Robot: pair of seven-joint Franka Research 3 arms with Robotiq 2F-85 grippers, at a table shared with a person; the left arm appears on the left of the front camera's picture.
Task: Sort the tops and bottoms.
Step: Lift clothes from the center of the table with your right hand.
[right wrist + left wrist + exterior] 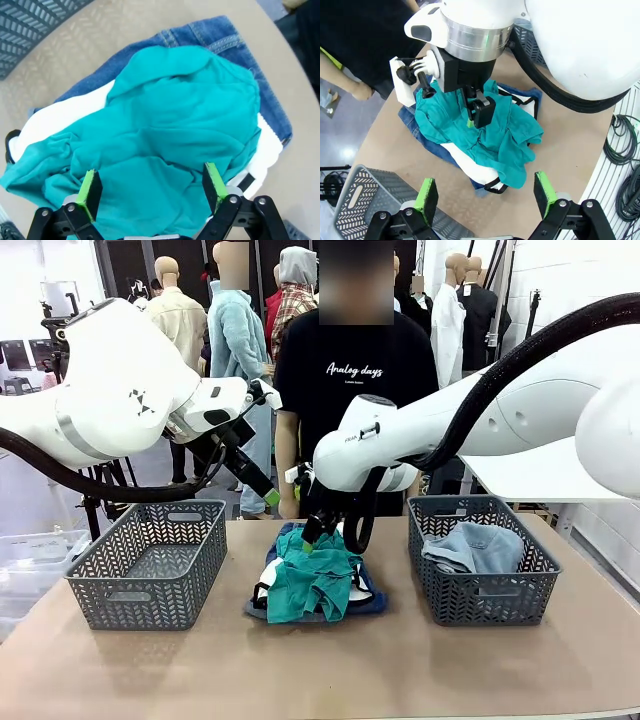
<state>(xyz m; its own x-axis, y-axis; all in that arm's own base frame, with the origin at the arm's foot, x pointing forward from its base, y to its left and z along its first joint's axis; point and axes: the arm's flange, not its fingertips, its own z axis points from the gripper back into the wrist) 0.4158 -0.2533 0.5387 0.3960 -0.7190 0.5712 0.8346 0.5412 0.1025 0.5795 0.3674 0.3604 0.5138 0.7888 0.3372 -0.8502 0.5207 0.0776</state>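
The pile is seen at the middle of the table (300, 670), between the two baskets, and the teal top (165, 130) is draped crumpled over it. The white shorts (55, 117) and the blue denim shorts (220, 37) are pressed flat underneath.

The right gripper (150, 185) is poised right over the teal cloth with its jaws spread wide and nothing pinched (whether the pads graze the fabric cannot be told). The left gripper (486, 192) is held high, off toward the left basket (110, 585), also spread and empty. A faded denim piece (472, 545) is already lying in the right basket (480, 595).

The top is judged soft, light and limp, so it will probably sag and trail when lifted rather than keep any shape. A raised fold near the middle of the heap would best be taken. A shallow pinch is called for, since a deep one could catch the white shorts below and drag them along. The denim is expected to be stiffer and heavier (its waistband offers the firmest hold).
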